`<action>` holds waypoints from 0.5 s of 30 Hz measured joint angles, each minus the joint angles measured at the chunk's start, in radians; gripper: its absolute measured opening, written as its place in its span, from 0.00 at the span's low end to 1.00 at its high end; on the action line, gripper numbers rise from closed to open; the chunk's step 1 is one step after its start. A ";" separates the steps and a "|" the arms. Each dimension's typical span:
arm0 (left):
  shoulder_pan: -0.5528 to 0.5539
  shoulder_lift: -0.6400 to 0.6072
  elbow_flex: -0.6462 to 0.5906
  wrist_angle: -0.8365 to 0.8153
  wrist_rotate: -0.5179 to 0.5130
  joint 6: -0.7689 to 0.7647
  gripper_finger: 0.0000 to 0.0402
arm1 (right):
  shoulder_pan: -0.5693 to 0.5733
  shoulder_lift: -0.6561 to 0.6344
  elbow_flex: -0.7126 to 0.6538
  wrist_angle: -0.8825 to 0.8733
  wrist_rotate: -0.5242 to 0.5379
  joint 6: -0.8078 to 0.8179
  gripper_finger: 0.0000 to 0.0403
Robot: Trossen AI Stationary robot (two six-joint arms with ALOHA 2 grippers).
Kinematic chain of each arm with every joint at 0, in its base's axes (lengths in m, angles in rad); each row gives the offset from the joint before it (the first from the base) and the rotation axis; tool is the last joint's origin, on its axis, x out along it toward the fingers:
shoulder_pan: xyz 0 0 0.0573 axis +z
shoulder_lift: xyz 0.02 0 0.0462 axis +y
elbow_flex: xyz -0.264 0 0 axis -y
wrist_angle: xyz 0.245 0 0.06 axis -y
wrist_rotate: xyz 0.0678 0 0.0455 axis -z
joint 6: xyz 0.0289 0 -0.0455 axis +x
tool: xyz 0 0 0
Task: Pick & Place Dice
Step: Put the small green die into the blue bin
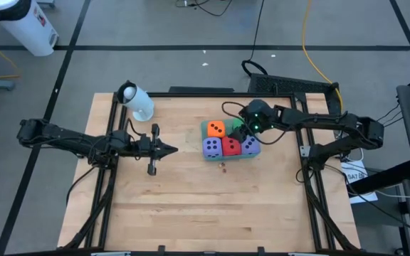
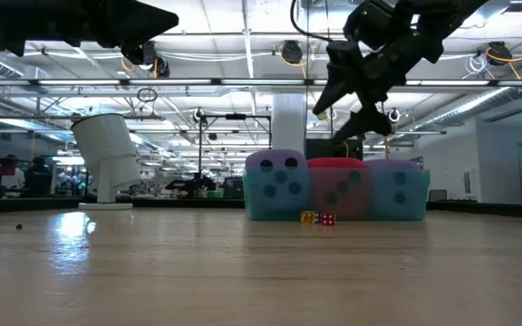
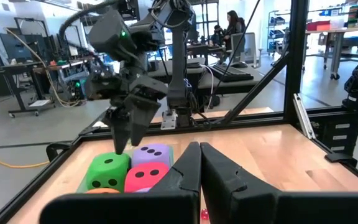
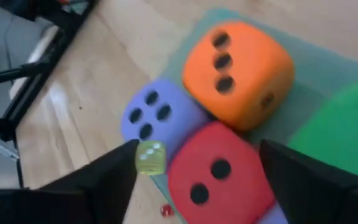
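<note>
- Right gripper was reaching in from the right edge of the table, arm bent at the elbow, wrist angled down over the dice cluster; fingers spread wide, grasping nothing.
- Left gripper lay stretched high over the left half of the table, pointing at the cluster, well apart from it; fingers clenched tight together, empty.
- Dice sat bunched on a teal tray near the far edge, right of centre.
- Orange die and green die were on the far side; purple die, red die and second purple die in the near row, touching.
- All five were soft foam cubes, rounded corners, matte, black pips.
- Tiny hard dice lay on the wood just beside the tray's near side: a translucent yellow one and a red one; possibly more, too small to tell.
- White cylindrical object sat tilted by the far left corner.
- Table was pale wood grain with a black metal frame.
</note>
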 joint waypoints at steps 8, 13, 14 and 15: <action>0.000 0.000 0.000 -0.007 0.000 -0.003 0.01 | -0.006 0.000 0.000 -0.078 -0.077 0.093 0.67; 0.000 0.000 0.000 -0.006 0.000 -0.001 0.01 | -0.006 0.000 -0.001 -0.095 -0.041 0.083 0.45; 0.000 0.000 0.000 -0.007 0.000 -0.001 0.01 | -0.001 0.000 -0.001 -0.084 -0.024 0.066 0.40; 0.000 0.000 0.000 -0.007 0.000 -0.004 0.01 | 0.004 0.000 -0.001 -0.070 -0.014 0.037 0.35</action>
